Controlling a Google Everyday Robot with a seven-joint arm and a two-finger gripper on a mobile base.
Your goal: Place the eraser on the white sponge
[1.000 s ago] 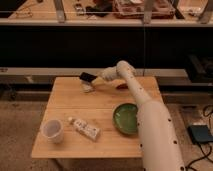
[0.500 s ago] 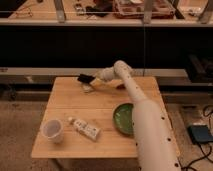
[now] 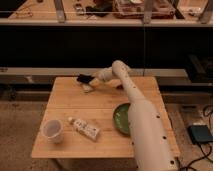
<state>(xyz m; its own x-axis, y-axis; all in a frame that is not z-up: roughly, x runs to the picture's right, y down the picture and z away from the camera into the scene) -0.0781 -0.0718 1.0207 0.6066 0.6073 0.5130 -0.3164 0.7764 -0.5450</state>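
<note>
Gripper [image 3: 90,80] over far-left table [image 3: 102,107]; white tube between cup [image 3: 52,131] and plate [image 3: 121,118].

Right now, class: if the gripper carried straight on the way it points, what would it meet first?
The gripper points left along the table's far edge, with the eraser at its tip above the white sponge. Beyond the eraser, depth is unclear, so what it would meet first can't be told.

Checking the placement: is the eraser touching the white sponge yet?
Cannot tell: in the camera view the eraser, at the hand, overlaps the white sponge, hiding any gap.
</note>
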